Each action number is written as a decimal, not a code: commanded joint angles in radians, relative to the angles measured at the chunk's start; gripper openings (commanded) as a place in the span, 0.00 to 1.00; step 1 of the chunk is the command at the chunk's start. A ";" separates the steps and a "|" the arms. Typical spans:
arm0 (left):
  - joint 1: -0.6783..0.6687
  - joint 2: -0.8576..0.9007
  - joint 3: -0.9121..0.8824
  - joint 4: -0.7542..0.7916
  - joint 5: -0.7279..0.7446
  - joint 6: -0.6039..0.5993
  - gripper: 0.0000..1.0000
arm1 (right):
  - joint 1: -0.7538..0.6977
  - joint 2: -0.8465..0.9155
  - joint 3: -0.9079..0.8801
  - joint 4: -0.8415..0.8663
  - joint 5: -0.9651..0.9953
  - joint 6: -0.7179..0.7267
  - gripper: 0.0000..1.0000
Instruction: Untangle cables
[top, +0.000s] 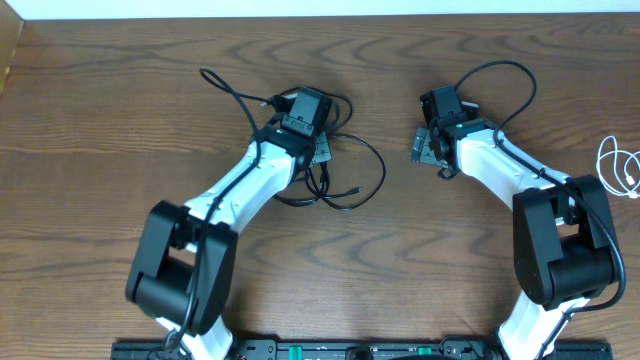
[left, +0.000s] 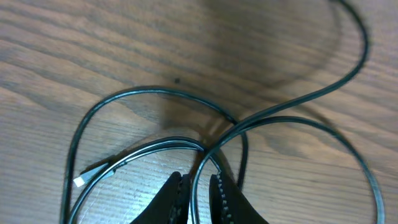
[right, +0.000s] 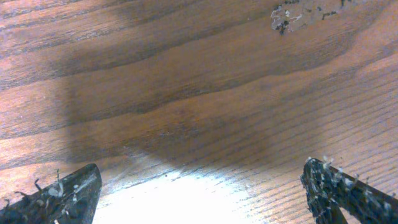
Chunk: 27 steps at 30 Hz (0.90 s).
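The black cable (top: 378, 168) lies in loose crossing loops on the wooden table, left of centre, with one end trailing up-left. My left gripper (top: 318, 152) stands over those loops. In the left wrist view its fingertips (left: 198, 186) are parted by a narrow gap, and one strand of the black cable (left: 155, 92) runs up between them without being pinched. A small plug end (left: 84, 179) rests to their left. The white cable (top: 622, 168) is coiled at the far right edge. My right gripper (top: 428, 148) hovers wide open over bare wood (right: 199, 177), holding nothing.
A thicker black wire (top: 500, 70) arcs off the right arm's wrist. A pale scuff (right: 298, 14) marks the wood ahead of the right gripper. The table's back edge (top: 320, 16) meets a white wall, and both arm bases stand at the front edge.
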 joint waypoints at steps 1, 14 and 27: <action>0.000 0.046 -0.011 0.010 -0.016 -0.002 0.17 | 0.005 0.009 0.012 -0.001 0.019 -0.011 0.99; -0.001 0.069 -0.011 0.017 -0.016 -0.002 0.09 | 0.010 0.009 0.012 -0.001 0.019 -0.011 0.99; 0.000 0.116 -0.011 0.036 -0.015 -0.002 0.26 | 0.010 0.009 0.012 -0.001 0.019 -0.011 0.99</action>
